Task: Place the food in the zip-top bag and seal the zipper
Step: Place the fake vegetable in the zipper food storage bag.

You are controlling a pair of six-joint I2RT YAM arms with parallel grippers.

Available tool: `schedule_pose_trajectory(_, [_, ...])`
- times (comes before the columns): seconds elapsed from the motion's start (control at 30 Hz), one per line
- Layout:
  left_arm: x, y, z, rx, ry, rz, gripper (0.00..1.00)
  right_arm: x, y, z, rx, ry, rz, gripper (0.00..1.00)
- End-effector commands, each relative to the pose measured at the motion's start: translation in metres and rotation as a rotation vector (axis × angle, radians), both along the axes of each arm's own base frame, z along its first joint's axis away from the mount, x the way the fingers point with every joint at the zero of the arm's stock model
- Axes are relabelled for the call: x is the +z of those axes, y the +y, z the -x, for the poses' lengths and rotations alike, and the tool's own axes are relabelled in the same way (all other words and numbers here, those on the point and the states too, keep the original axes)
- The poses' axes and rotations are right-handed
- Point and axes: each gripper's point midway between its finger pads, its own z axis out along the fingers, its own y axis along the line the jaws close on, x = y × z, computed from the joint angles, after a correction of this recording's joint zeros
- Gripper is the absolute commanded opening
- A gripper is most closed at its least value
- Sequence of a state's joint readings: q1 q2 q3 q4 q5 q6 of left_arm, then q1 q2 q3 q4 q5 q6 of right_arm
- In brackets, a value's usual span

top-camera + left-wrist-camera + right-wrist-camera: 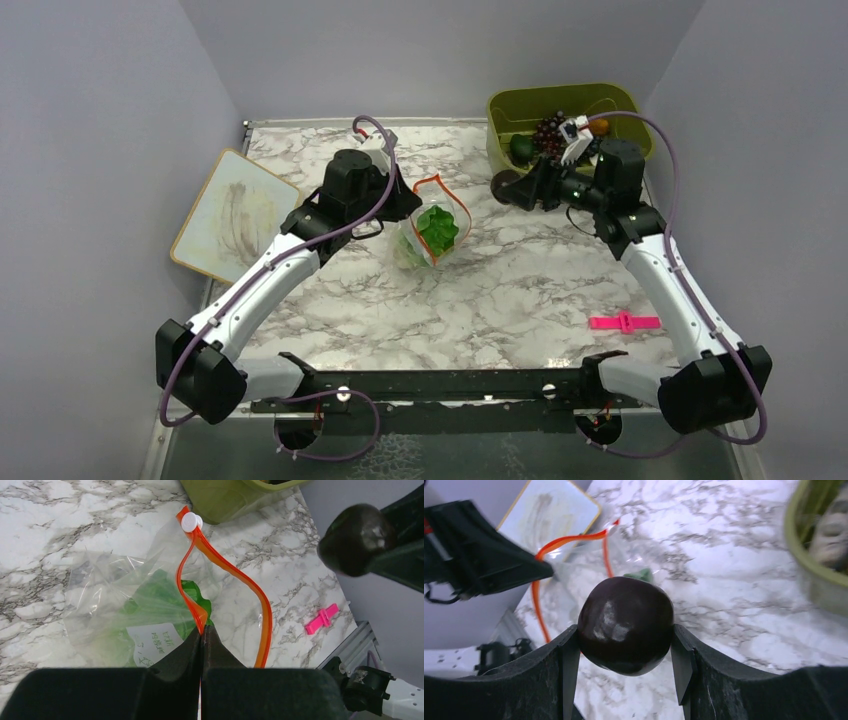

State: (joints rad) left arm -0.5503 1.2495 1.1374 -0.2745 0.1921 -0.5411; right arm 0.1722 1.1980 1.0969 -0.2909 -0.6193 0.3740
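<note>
The clear zip-top bag (432, 232) lies mid-table with the green lettuce (438, 228) inside and its orange-red zipper (430, 181) gaping open. My left gripper (400, 207) is shut on the zipper's edge; in the left wrist view the jaws (202, 632) pinch the strip (225, 565) beside the lettuce (160, 600). My right gripper (507, 188) is shut on a dark maroon round fruit (625, 622), held above the table between bag and bin. The fruit also shows in the left wrist view (356, 539).
The olive-green bin (560, 105) at the back right holds purple grapes (548, 132), a dark green piece (520, 148) and an orange piece (598, 127). A pink clip (624, 322) lies front right. A flat white board (232, 212) lies at the left.
</note>
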Motion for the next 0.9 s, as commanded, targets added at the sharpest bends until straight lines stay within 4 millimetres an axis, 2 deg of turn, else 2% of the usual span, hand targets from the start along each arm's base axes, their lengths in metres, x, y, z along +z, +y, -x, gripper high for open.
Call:
schedule_pose_trajectory(0.0, [0.015, -0.01, -0.002, -0.022, -0.015, 0.051, 0.0, 0.019, 0.027, 0.035, 0.121, -0.008, -0.091, 0.29])
schedule_pose_trajectory(0.13, [0.014, -0.015, -0.002, -0.041, -0.009, 0.075, 0.0, 0.019, 0.047, 0.051, 0.199, 0.009, -0.117, 0.29])
schedule_pose_trajectory(0.3, [0.023, -0.022, 0.0, -0.071, -0.005, 0.113, 0.0, 0.01, 0.077, 0.06, 0.269, 0.022, -0.106, 0.3])
schedule_pose_trajectory(0.53, [0.031, -0.026, 0.005, -0.102, -0.006, 0.142, 0.0, -0.002, 0.108, 0.047, 0.26, 0.044, -0.081, 0.3])
schedule_pose_trajectory(0.67, [0.042, -0.034, 0.01, -0.145, -0.003, 0.185, 0.0, -0.028, 0.125, 0.042, 0.243, 0.122, -0.045, 0.31])
schedule_pose_trajectory(0.87, [0.053, -0.035, 0.012, -0.137, -0.004, 0.228, 0.0, -0.037, 0.148, 0.03, 0.179, 0.131, -0.081, 0.32])
